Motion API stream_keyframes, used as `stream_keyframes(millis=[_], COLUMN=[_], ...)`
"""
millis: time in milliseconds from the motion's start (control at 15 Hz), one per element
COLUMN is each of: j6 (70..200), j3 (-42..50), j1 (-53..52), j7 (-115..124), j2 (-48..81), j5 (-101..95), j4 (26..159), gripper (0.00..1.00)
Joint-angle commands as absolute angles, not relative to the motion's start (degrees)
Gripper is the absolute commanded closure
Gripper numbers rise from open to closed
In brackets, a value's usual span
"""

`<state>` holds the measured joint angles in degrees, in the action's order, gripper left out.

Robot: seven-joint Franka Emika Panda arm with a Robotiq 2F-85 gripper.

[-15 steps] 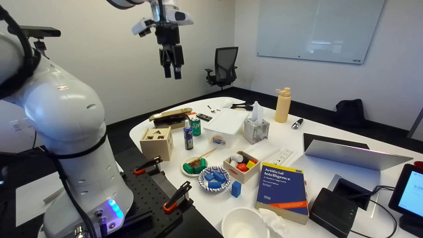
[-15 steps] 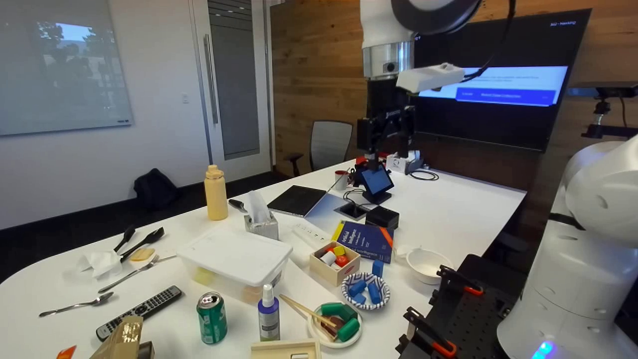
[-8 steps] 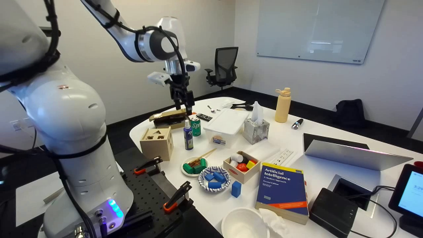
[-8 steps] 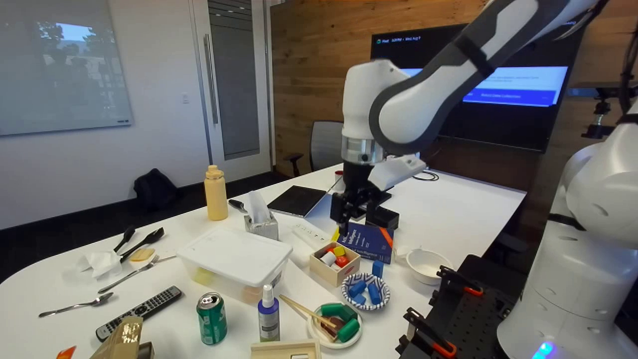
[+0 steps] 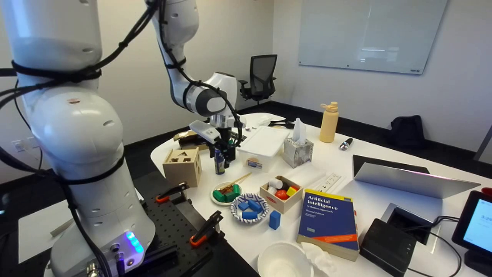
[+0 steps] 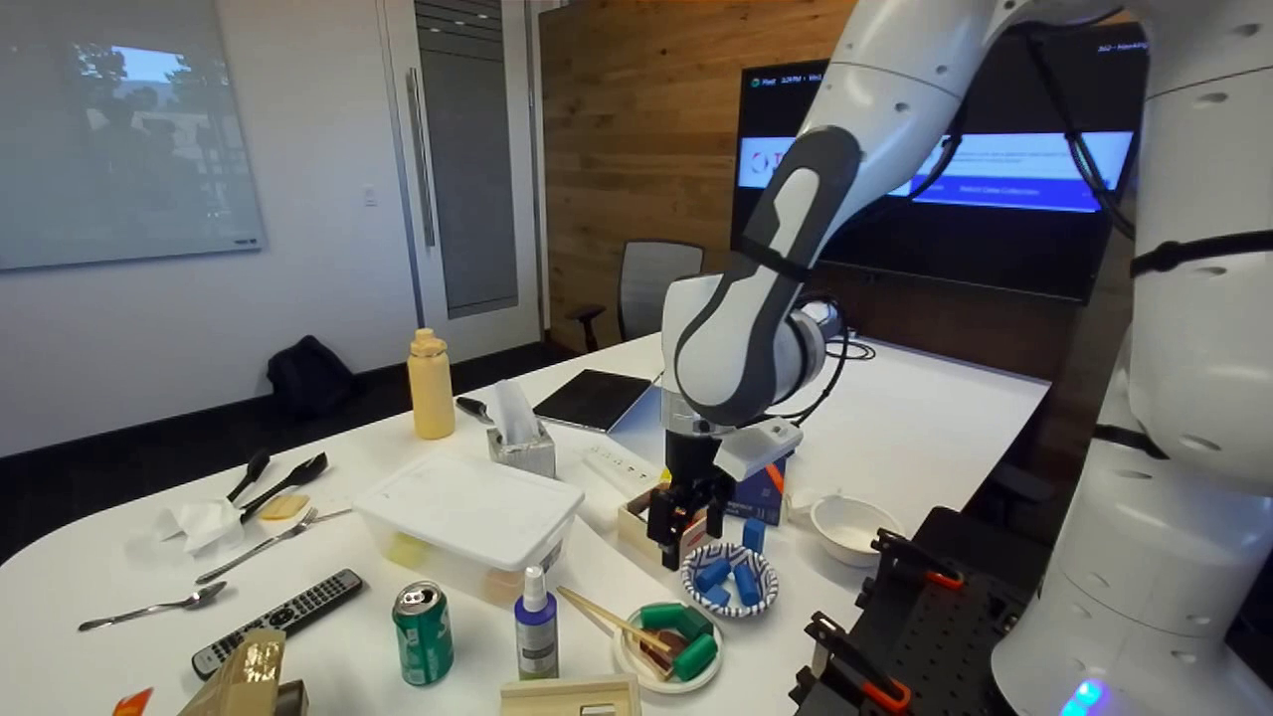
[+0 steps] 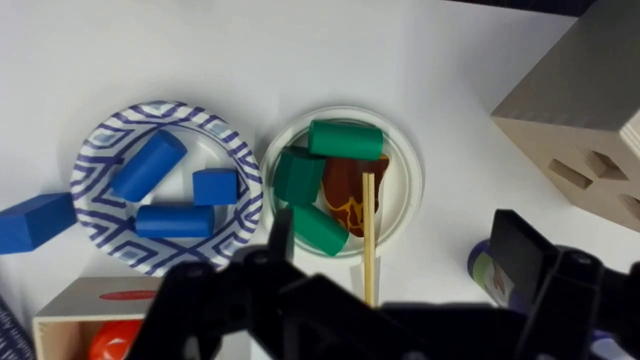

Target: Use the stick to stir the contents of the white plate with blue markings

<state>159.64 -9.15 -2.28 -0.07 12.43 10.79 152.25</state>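
Note:
A pale wooden stick [image 7: 369, 225] leans on a plain white plate [image 7: 411, 175]. That plate holds green blocks [image 7: 345, 140] and a brown piece. The stick shows in both exterior views [image 5: 243, 177] [image 6: 600, 611]. The white plate with blue markings [image 7: 97, 150] stands beside it with three blue blocks [image 7: 175, 221] inside; it also shows in both exterior views [image 5: 246, 221] [image 6: 762, 599]. My gripper [image 7: 394, 225] is open and empty, above the table. In the wrist view the stick lies between its fingers, lower down, its near end hidden by the gripper. The gripper shows in both exterior views [image 5: 220, 159] [image 6: 692, 545].
A loose blue block [image 5: 274, 220] stands by the patterned plate. A wooden box [image 5: 273, 203] of coloured pieces, a spray bottle [image 6: 537, 636], a shape-sorter box [image 5: 182, 171] and a lidded container [image 5: 265, 140] surround the plates. A white bowl [image 6: 855, 547] and a book [image 5: 326, 219] stand nearby.
The arm has come down from high above the table and reached out over the stick and plates. The gripper stays empty. The things on the table have not moved.

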Motion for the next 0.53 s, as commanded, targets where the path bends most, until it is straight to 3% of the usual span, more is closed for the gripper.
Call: stream_keyframes(millis=[0,467], j6=[159.27,153.9], j3=[-11.18,-9.01], j1=[1.18,-2.1], j7=[-10.06,-5.31], j2=[27.38,40.48], j5=[12.98,7.22], j4=[140.39,127.87], gripper=[0.0,0.0])
